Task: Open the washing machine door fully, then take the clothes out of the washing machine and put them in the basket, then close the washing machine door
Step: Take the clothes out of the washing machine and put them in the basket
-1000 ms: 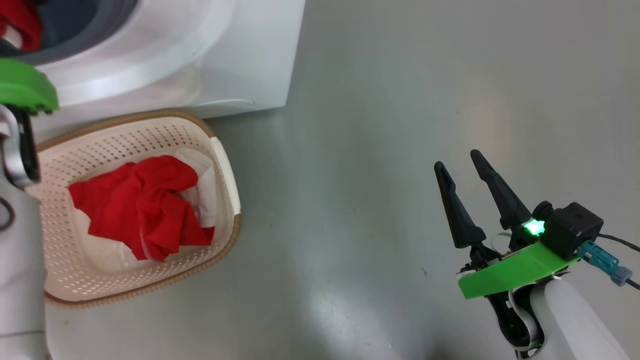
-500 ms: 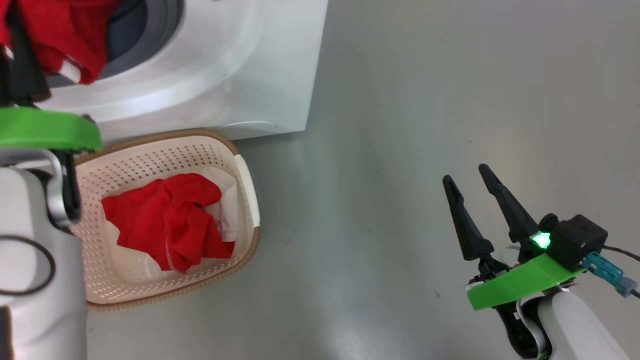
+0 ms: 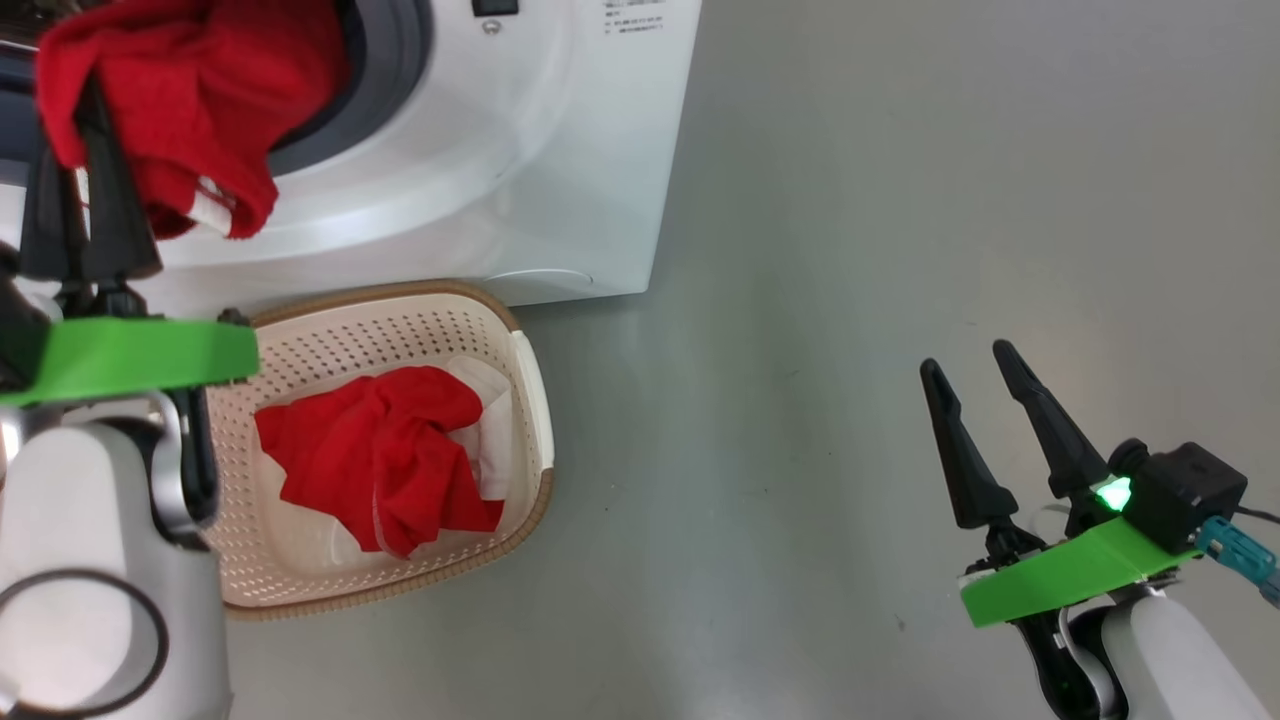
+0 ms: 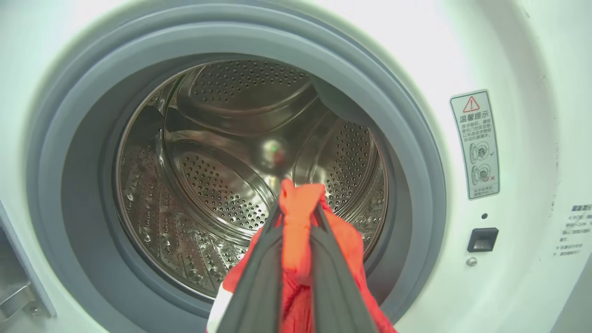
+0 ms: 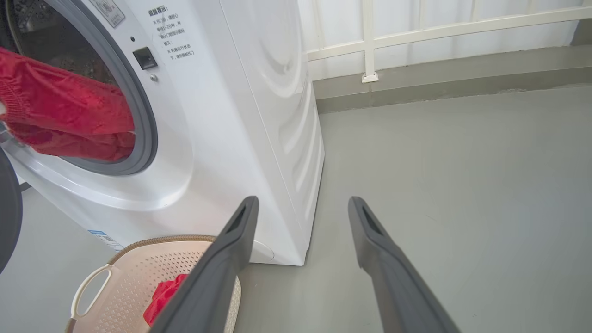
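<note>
Washing machine [image 3: 560,150]: a white front-loader at the upper left of the head view, with its mouth open. The steel drum [image 4: 222,152] looks empty, though the fingers hide its lowest front part.
Washing machine door [image 5: 7,208]: a dark curved edge at the left border of the right wrist view is probably its rim, swung clear. It is not yet closed.
Floor [image 3: 850,200]: bare grey, and anything dropped short of the basket lands here.
Basket [image 3: 535,400]: stands on the floor just beside the machine's foot, below the mouth.
Held garment [image 3: 190,90]: red with a white edge. It hangs from the left gripper in front of the mouth, beyond the basket's far rim, with its lower folds close to the grey gasket [image 4: 60,152].
Garment in basket [image 3: 380,470]: a red and white heap in the middle of the basket.
Left gripper [image 4: 298,217]: clamped on a narrow bunch of the held garment.
Right gripper [image 3: 967,358]: fingers apart and empty, over bare floor well apart from the basket.
Risk, snag: the trailing cloth could catch on the gasket lip as it is drawn out, tugging the pinch loose.
Risk, early release: letting go here would probably drop it on the machine's front or the floor rather than in the basket.
Risk, overhang: cloth landing on the existing heap may spill over the rim.
</note>
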Tool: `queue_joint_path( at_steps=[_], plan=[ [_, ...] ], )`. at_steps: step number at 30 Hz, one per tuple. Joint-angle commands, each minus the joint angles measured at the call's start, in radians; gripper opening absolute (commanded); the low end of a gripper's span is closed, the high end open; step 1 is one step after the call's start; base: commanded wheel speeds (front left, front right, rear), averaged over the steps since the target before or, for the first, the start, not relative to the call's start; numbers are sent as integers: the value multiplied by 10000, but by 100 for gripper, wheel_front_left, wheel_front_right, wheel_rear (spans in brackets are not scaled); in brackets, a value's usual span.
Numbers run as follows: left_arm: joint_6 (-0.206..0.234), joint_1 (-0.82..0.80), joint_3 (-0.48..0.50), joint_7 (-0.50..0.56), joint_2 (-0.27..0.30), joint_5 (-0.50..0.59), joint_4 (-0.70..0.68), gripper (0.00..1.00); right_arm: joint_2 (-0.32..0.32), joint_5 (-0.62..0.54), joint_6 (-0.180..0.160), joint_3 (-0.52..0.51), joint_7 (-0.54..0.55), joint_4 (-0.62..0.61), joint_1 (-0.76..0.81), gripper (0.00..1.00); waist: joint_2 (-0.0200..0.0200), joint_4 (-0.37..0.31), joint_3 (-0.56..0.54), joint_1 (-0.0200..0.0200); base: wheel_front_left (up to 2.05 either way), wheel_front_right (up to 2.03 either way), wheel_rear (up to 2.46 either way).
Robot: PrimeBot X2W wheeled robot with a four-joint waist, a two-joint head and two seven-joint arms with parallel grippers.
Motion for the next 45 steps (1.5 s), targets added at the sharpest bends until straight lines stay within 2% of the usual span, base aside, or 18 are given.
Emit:
queue_joint_path(
  at_steps=[1,12,19,32,45],
  plan=[
    [-107,334,328,-49,256,47,-540,0,-84,-169,75,127,-65,-235,261,100,0,74,-57,0,0,0,0],
    [-223,901,640,-49,87,47,-2010,0,-107,-187,75,-36,-65,-304,309,100,0,266,-48,0,0,0,0],
    [-225,1124,549,-49,49,85,-2171,0,-98,-190,75,-6,-65,-312,293,100,0,291,-35,0,0,0,0],
    [-154,1835,245,-49,30,-173,-404,0,2,-197,75,106,-65,-410,5,100,0,163,644,0,0,0,0],
    [61,1719,-87,-49,29,-467,1299,0,1,-203,75,85,-65,-520,-382,100,0,139,1628,0,0,0,0]
  ],
)
